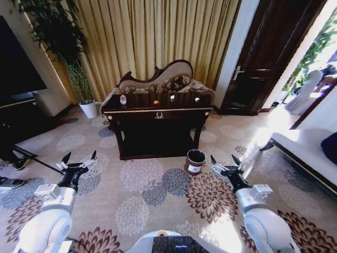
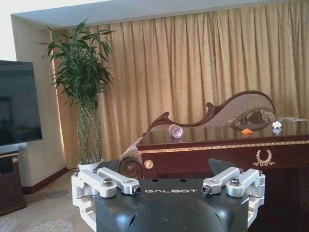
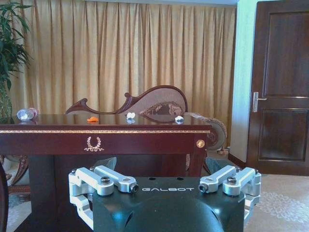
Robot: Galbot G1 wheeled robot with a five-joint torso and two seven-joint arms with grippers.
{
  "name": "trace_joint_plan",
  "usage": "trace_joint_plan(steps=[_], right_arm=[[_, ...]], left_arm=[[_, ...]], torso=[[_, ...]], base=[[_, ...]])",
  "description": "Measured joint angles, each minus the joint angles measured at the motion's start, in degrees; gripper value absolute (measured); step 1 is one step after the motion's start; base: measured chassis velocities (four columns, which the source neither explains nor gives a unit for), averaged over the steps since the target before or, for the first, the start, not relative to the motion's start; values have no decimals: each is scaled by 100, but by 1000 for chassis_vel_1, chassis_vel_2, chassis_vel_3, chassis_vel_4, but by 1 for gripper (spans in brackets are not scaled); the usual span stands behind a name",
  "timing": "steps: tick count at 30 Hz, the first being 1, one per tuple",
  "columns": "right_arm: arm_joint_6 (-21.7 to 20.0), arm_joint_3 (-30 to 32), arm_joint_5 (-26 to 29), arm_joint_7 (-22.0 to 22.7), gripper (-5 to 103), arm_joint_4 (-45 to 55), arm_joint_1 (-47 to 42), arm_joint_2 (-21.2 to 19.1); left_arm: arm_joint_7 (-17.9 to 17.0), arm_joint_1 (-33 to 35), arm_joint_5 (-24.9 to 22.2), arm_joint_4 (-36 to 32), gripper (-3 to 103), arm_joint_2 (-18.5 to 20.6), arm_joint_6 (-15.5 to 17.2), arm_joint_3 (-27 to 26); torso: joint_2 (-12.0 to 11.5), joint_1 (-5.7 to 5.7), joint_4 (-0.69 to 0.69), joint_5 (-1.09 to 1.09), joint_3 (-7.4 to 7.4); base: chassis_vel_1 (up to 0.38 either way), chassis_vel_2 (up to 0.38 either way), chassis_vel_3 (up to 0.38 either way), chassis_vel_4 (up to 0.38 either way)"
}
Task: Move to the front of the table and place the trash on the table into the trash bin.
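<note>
Both grippers hang released over the carpet with nothing in them: the left gripper (image 1: 79,157) and right gripper (image 1: 226,159) each spread two fingers. Just ahead of the right one stands one trash bin (image 1: 195,161), beside the table (image 1: 158,112). On top lie four bits of trash: one bottle (image 1: 123,99), one orange scrap (image 1: 156,102), two white scraps (image 1: 172,97).

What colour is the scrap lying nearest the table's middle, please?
Orange; the scrap shows best in the right wrist view.
</note>
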Motion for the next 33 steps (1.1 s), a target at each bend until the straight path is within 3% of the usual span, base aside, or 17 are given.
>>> trace_joint_plan(steps=[33], right_arm=[[-11,-30,-2,-30,100,42,4,-46]], left_arm=[[32,-66,-18,-6,100,1,5,90]], torso=[[-1,1,0,0,1]], base=[[-140,144,147,-141]])
